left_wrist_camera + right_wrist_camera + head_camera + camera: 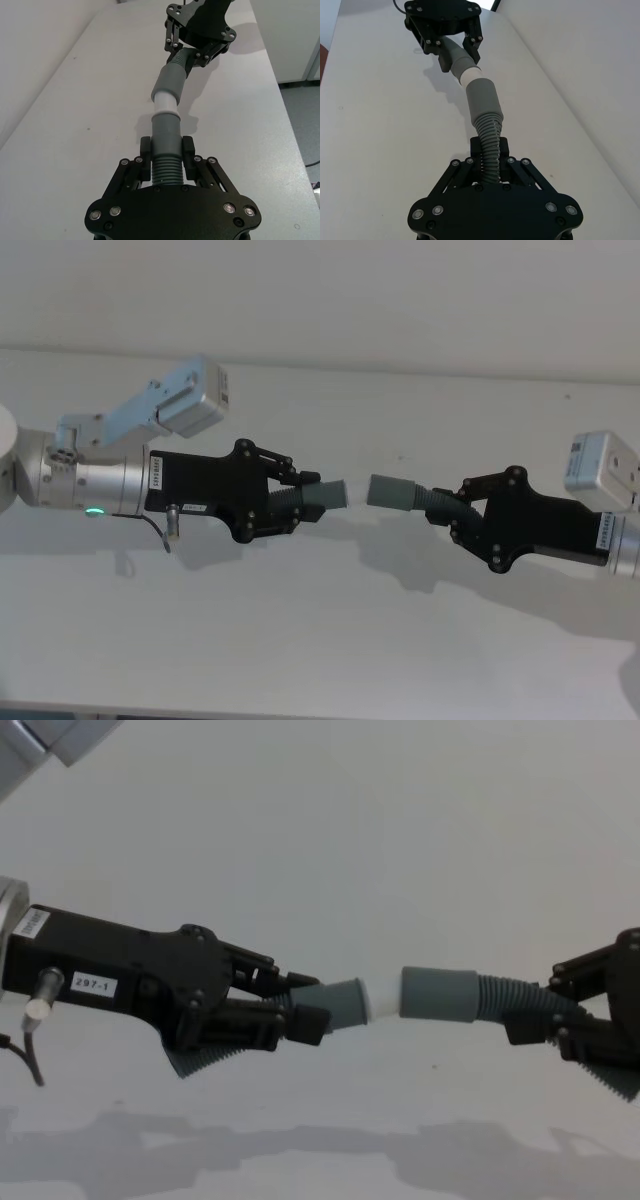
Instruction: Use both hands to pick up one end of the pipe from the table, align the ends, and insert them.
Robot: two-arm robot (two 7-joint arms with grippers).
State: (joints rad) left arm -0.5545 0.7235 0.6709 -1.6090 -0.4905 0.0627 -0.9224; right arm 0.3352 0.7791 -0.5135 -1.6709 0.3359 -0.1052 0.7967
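Both pipe pieces are up off the counter point(320, 640), held in the air btwn the two arms. Left end effector point(305, 502) is clamped shut on the cuff of the left piece point(340, 1003), just ahead of its ribbed part; the white tip point(383, 999) sticks out to the right. Right end effector point(450, 512) is clamped shut on the ribbed hose of the right piece point(470, 995), gripping further back, so more hose and the whole wide socket point(438, 994) hang free toward the left.

Key relation: the two ends face each other along a near-horizontal left-right line, white tip pointing right, socket mouth pointing left. Head view shows a small gap btwn them; chest view has the tip just at the socket mouth, touching or nearly so, can't tell which. In the left wrist view the tip point(164, 103) looks lined up w/ the socket point(170, 80), maybe started in, depth unclear.

Judgement: pick-up and most of the aligning look done; the push together is what's left. Axes aren't perfectly straight, the right piece droops a bit from its grip and the left cuff tilts slightly up. The left arm is clearly nearer the joint; the left holds its cuff, so it's prob. the stiffer side to push from, w/ the right steadying the socket
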